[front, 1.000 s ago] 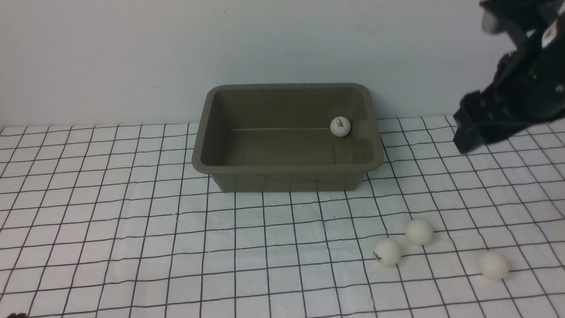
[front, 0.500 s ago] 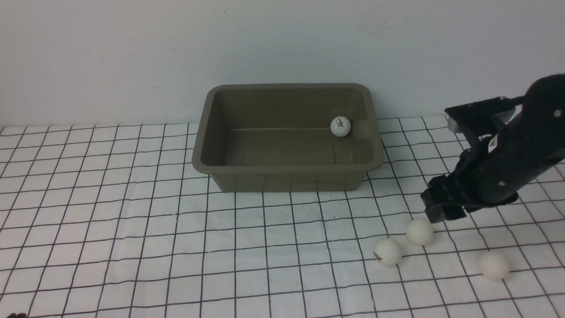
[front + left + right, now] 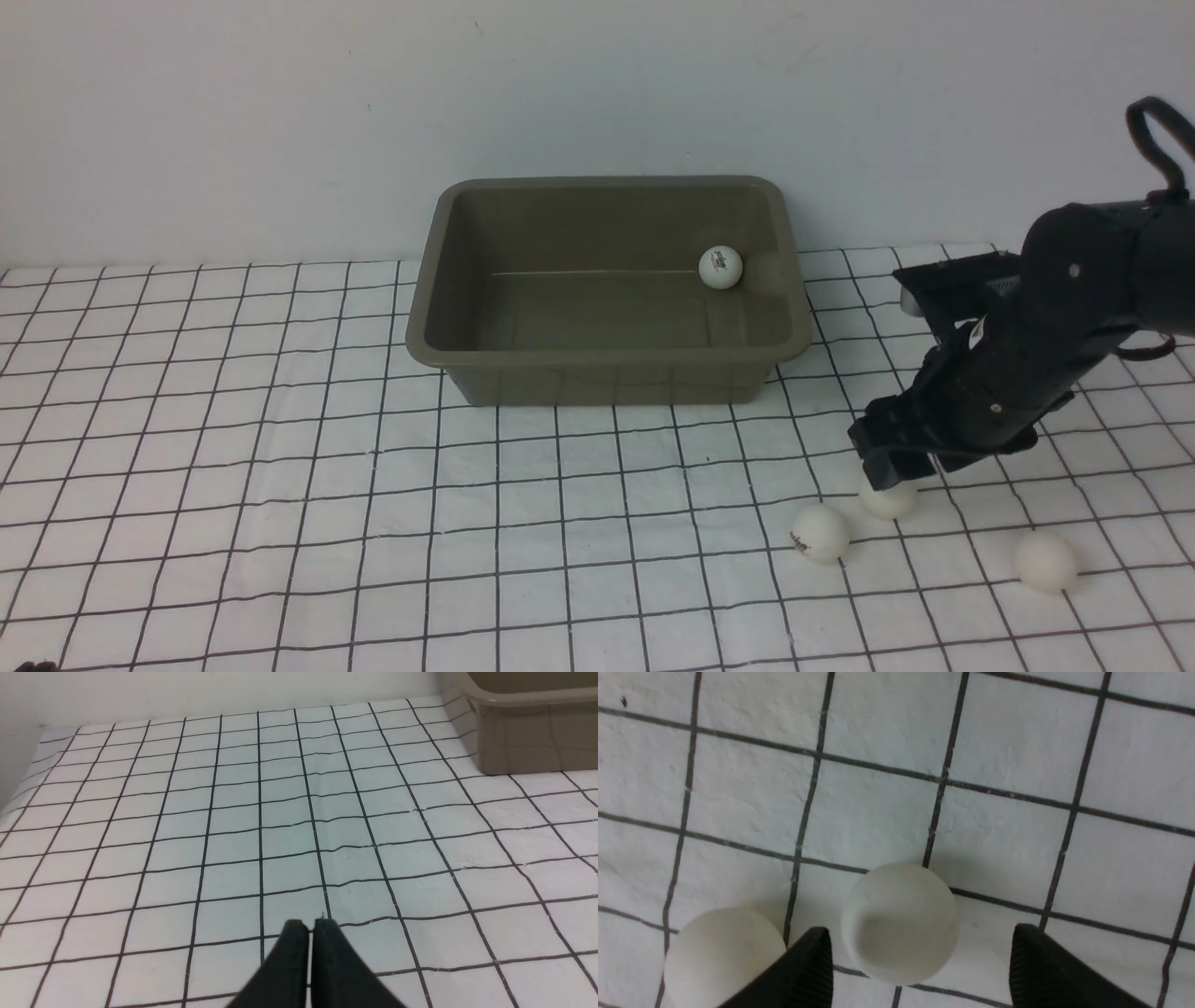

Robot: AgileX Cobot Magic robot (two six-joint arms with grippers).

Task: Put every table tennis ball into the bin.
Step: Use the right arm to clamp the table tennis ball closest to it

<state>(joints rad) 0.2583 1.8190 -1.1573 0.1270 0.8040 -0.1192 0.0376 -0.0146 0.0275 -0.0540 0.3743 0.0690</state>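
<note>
The olive-brown bin (image 3: 425,308) stands at the back middle of the table, with one white table tennis ball (image 3: 720,267) inside at its far right. Three balls lie on the cloth at the front right: one with a logo (image 3: 820,532), one (image 3: 889,501) partly under my right gripper (image 3: 887,471), and one farther right (image 3: 1044,561). In the right wrist view that ball (image 3: 900,923) lies between the open black fingers (image 3: 808,970) without touching them, and the neighbouring ball (image 3: 720,956) sits just outside. My left gripper (image 3: 308,926) is shut and empty, low over bare cloth.
A white cloth with a black grid (image 3: 280,485) covers the table. A plain white wall rises right behind the bin. In the left wrist view, a corner of the bin (image 3: 528,732) stands off to one side.
My right arm has come down from high at the right and moved left. Its open gripper now straddles the ball nearest the bin. No ball has moved.
</note>
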